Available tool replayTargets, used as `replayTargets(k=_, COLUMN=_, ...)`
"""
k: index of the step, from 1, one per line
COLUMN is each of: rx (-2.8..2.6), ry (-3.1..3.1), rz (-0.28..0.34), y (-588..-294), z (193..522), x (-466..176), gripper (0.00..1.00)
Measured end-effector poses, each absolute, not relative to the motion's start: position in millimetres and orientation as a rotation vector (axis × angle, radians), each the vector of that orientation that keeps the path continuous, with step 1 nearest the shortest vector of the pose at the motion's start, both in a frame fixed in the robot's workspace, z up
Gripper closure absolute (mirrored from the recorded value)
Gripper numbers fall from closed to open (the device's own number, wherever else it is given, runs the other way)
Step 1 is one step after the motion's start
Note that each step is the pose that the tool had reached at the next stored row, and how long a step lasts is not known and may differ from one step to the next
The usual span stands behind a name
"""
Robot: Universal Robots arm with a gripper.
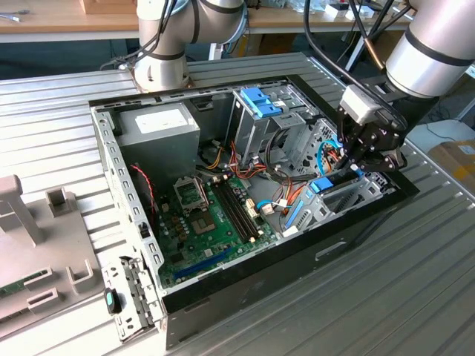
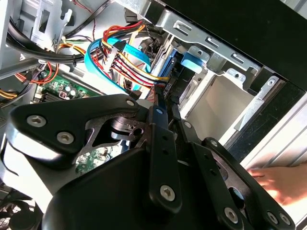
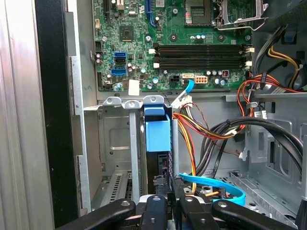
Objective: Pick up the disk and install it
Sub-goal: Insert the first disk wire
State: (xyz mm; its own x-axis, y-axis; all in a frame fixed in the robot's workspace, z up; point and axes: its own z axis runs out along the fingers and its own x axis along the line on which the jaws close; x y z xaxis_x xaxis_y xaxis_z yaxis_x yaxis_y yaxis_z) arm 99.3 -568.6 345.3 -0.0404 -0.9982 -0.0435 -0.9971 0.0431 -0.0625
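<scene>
The gripper (image 1: pixel 361 162) hangs over the drive cage (image 3: pixel 139 158), jaws closed on the edge of the disk (image 3: pixel 158 135) slotted inside.

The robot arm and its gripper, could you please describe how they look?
The arm has thick silver-grey tube segments with a dark band at the joint, and black cables running alongside. At its wrist sits a light grey box. The gripper is matte black, built of angular linkage plates fastened with silver screws.
</scene>
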Motion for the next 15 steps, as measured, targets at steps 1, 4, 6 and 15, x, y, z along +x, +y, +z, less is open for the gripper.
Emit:
replayTargets(k=1, rx=-2.123, ry=2.213, rz=-0.023, y=-568.6, z=345.3, x=99.3, gripper=0.84)
replayTargets(k=4, rx=-2.123, ry=2.213, rz=-0.023, y=-568.5, z=344.8, x=99.6, gripper=0.84)
replayTargets(k=6, rx=-2.124, ry=2.212, rz=-0.023, y=-568.6, z=344.6, x=99.6, gripper=0.84)
replayTargets(k=15, rx=-2.139, ry=2.213, rz=-0.040, y=-568.6, z=346.6, x=99.6, gripper=0.84)
